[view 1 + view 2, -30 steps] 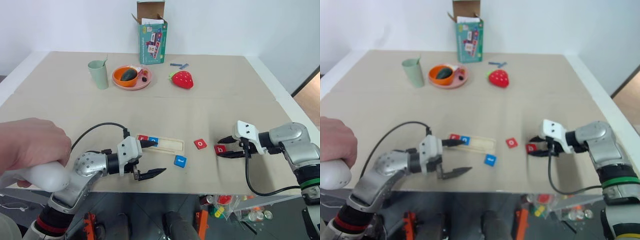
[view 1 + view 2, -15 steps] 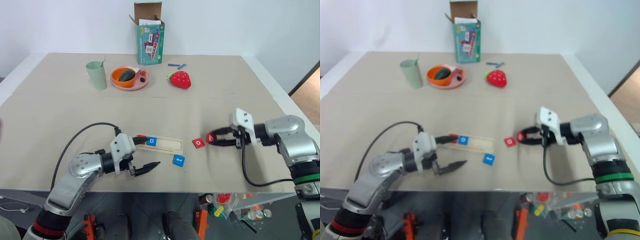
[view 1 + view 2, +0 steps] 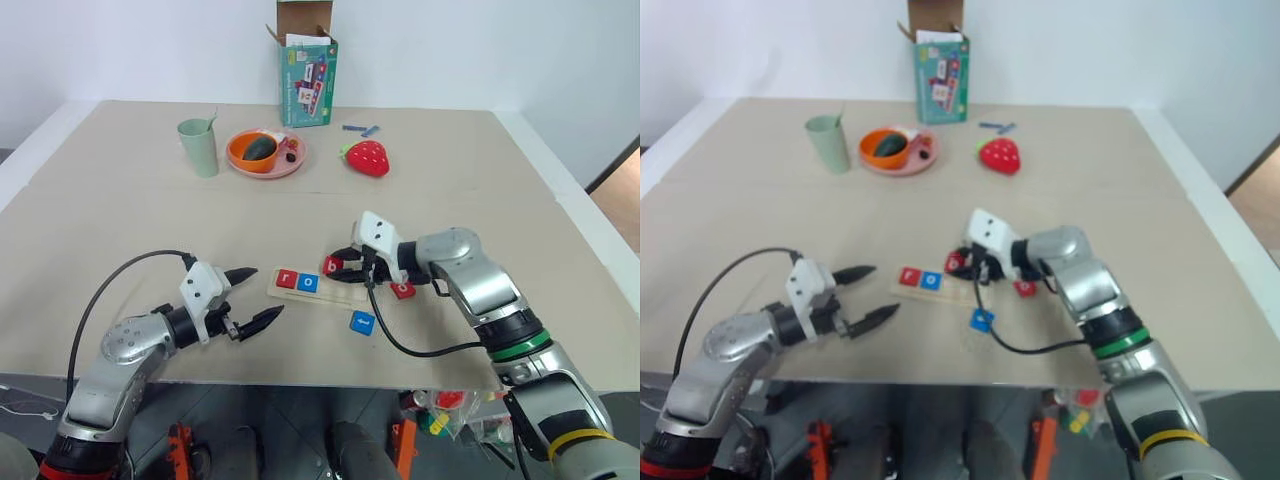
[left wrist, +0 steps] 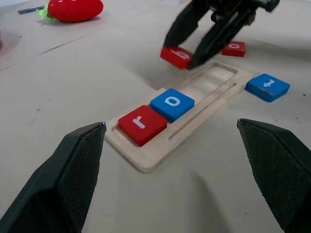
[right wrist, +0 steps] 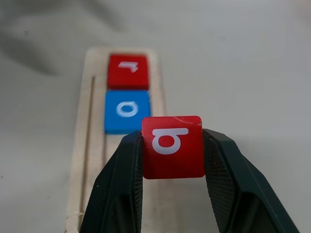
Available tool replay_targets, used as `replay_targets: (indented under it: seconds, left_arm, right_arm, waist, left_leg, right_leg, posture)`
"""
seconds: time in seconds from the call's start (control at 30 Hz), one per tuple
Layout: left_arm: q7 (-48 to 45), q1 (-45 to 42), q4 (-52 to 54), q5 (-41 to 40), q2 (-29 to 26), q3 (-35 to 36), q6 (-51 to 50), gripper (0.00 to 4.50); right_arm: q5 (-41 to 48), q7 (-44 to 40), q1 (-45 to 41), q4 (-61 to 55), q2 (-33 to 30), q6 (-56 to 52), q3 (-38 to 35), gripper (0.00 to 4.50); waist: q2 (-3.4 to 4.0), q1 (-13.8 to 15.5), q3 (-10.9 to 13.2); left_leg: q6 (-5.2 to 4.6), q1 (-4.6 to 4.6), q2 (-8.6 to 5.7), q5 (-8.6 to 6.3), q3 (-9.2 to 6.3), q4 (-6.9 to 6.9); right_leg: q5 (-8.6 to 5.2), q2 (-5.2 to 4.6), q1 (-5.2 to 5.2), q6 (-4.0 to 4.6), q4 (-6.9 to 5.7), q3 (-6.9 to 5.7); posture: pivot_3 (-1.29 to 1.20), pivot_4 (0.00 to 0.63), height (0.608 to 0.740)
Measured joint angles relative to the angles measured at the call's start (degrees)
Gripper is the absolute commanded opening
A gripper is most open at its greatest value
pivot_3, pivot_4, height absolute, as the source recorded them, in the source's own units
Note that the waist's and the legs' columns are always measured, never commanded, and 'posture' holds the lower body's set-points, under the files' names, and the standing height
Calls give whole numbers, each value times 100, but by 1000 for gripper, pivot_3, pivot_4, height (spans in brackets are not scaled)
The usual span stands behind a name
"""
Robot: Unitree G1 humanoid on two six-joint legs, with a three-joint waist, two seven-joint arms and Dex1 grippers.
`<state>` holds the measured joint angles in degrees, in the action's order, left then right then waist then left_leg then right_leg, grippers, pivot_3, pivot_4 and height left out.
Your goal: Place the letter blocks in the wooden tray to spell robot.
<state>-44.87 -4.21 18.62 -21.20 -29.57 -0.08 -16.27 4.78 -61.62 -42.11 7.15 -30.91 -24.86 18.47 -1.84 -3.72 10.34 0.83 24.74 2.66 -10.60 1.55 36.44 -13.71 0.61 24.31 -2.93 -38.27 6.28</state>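
I see the wooden tray (image 3: 318,287) near the table's front edge, with the red r block (image 3: 287,279) and blue o block (image 3: 308,283) seated at its left end. My right gripper (image 3: 338,262) clamps the red b block (image 5: 172,146) just above the tray's empty middle. The left gripper (image 3: 252,296), spread wide with nothing in it, sits left of the tray. The blue t block (image 3: 362,322) and red o block (image 3: 402,290) lie just beside the tray's right end.

**Hidden and unclear parts**

In the left wrist view the strawberry toy (image 4: 73,8) is cut by the picture's edge, far beyond the wooden tray (image 4: 194,109). In the right wrist view the near end of the tray is hidden by the gripper fingers and the picture's bottom edge. The print on the box (image 3: 307,75), far behind the tray, is too small to read.
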Motion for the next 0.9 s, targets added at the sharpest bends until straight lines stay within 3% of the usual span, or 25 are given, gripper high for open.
replay_targets:
  seconds: [0.9]
  left_arm:
    - [96,-15,66,-135,73,-40,-47,4500]
  right_arm:
    - [-66,-143,84,-366,84,-706,301,1177]
  waist:
    - [0,-30,0]
  left_leg:
    - [0,-8,11,1,0,0]
  right_leg:
    - [11,8,0,15,-1,-12]
  posture:
    - [0,150,740]
